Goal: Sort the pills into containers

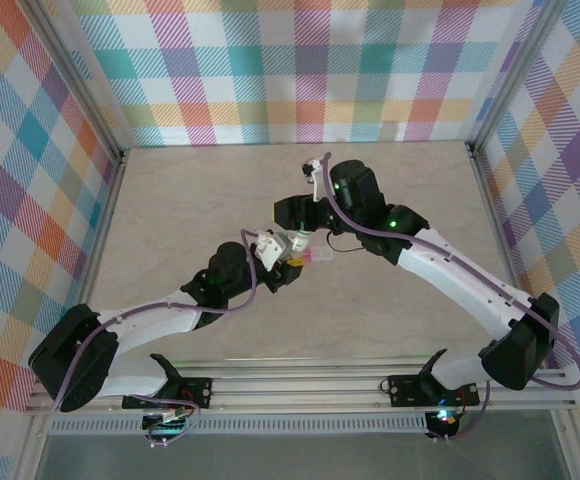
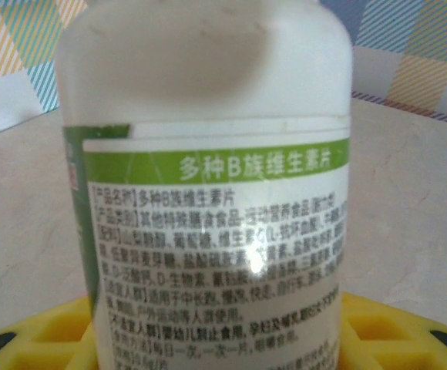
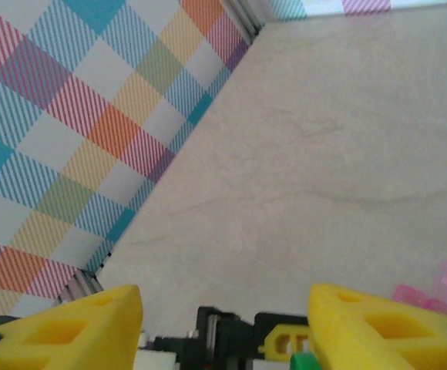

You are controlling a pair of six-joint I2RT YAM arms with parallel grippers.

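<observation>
Closest is the bottle (image 2: 208, 193), white with a green label, pinched low on its body by the left claw (image 2: 216, 339), a yellow finger on each side. It is held off the tabletop (image 1: 220, 190) near the middle, probably so pills can be tipped out of it. No pills show, and I cannot tell whether the cap is on. The right claw (image 3: 223, 308) is spread with nothing between its fingers, likely free to help with the bottle. The pink pill box (image 3: 439, 289) lies near the tabletop's middle, just beside the bottle. It sits off to the side of the right claw, outside its gap.
</observation>
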